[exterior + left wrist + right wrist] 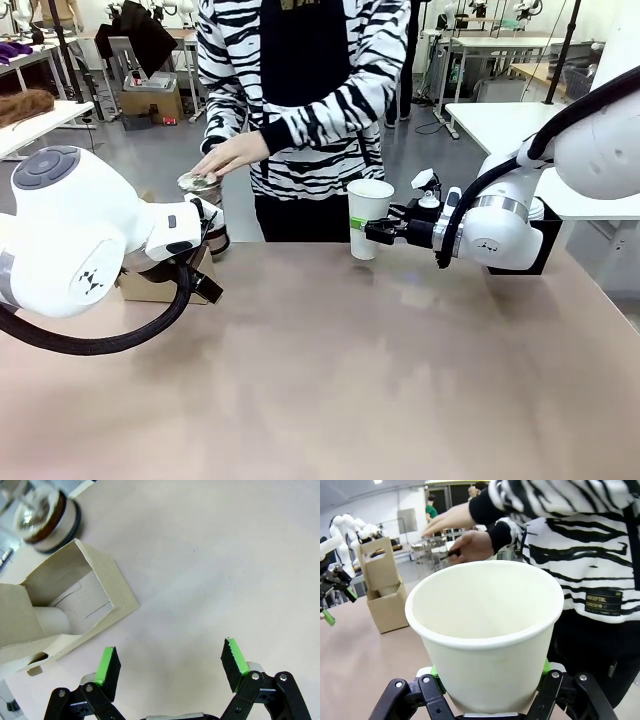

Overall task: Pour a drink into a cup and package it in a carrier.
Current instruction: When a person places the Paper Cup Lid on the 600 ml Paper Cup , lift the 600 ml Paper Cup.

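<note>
**Front, left wrist and right wrist views.** We saw the right gripper [364, 229] closed around the lower half of the cup [369, 205]. The cup was a white paper cup, held upright and open-topped near the far edge of the table [330, 380]. We could not tell whether its base touched the tabletop. In the right wrist view the green pads [436, 672] pressed against opposite sides of the cup [485, 625], whose inside showed plain white.

The left gripper [171, 666] hung wide open above bare tabletop, holding nothing, with the carrier [75, 595] just beyond its fingertips. The carrier [150, 287] stood at the table's left side, largely behind the left arm [80, 240] and well apart from the cup. Beyond the carrier stood the glass jug [47, 517], with the drink [61, 504] showing dark brown through its wall.

A person [310, 90] in a black-and-white striped top stood at the far side, one hand [232, 155] resting on the jug's lid [197, 182].
</note>
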Controlling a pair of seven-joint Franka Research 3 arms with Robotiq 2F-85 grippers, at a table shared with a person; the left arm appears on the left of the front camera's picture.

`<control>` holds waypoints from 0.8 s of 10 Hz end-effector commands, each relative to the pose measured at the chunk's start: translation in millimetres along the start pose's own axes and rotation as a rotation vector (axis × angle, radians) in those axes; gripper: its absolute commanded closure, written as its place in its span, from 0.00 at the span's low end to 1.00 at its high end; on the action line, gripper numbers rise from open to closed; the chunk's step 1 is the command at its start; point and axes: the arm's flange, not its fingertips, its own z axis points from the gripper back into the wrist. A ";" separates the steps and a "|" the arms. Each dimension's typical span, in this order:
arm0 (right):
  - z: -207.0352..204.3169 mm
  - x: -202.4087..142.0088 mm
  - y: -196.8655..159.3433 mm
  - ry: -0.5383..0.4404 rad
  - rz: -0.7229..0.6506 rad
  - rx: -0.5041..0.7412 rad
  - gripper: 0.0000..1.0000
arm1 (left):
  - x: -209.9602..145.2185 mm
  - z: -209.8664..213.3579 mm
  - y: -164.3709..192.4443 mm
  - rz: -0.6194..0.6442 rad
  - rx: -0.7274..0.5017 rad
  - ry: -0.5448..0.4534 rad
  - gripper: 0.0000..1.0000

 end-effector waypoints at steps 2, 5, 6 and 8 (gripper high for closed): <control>1.9 3.7 2.9 -0.007 -0.002 -0.001 0.24 | 0.1 0.5 -0.2 0.000 -0.002 -0.002 0.00; 1.9 3.7 2.9 -0.007 -0.002 -0.001 0.24 | 0.1 0.5 -0.2 0.000 -0.002 -0.002 0.00; 1.9 3.7 2.9 -0.007 -0.002 -0.001 0.24 | 0.1 0.5 -0.2 0.000 -0.002 -0.002 0.00; 1.9 3.7 2.9 -0.007 -0.002 -0.001 0.24 | 0.1 0.5 -0.2 0.000 -0.002 -0.002 0.00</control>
